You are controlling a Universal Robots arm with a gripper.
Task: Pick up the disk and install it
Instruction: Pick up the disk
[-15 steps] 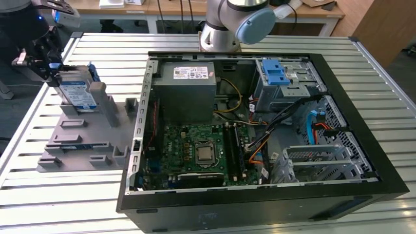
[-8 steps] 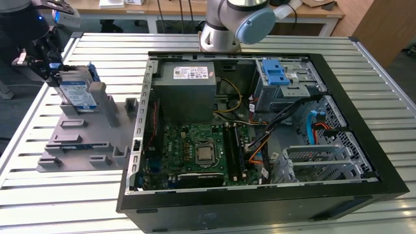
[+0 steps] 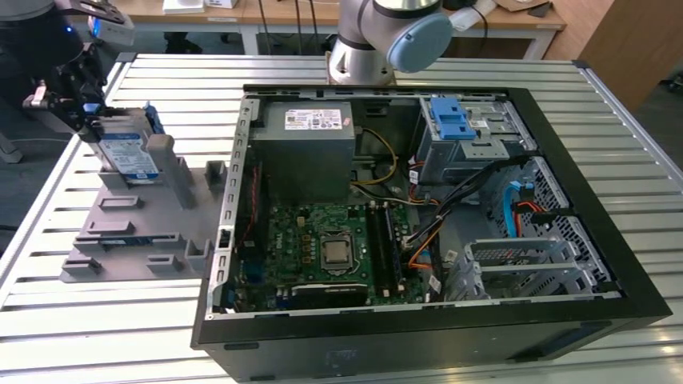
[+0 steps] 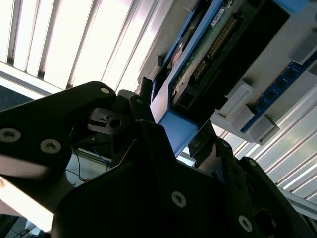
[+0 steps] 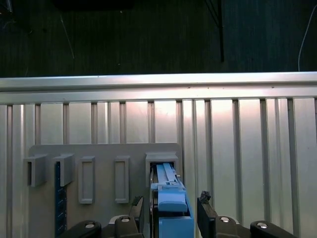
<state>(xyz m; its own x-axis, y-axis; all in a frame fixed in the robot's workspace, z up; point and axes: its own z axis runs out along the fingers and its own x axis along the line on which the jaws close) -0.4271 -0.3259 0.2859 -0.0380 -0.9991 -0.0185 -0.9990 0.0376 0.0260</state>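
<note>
The disk [image 3: 125, 149] is a silver drive with a white-and-blue label in a blue carrier bracket. It stands on edge in a slot of the grey fixture [image 3: 139, 228] at the exterior view's left, outside the computer case. My gripper [image 3: 85, 108] comes down on the disk's upper end. In both wrist views the blue bracket end [image 5: 172, 208] [image 4: 173, 131] sits between my two dark fingers [image 5: 136, 207], which stand open on either side. The gripper looks open around the disk. The drive cage [image 3: 469, 136] with a blue latch sits in the case's far corner.
An open black computer case [image 3: 427, 208] lies on the slatted metal table [image 3: 128, 336], with the motherboard, a grey power supply [image 3: 309, 148] and cables inside. The arm's base [image 3: 369, 44] stands behind the case. The grey fixture has several upright posts beside the disk.
</note>
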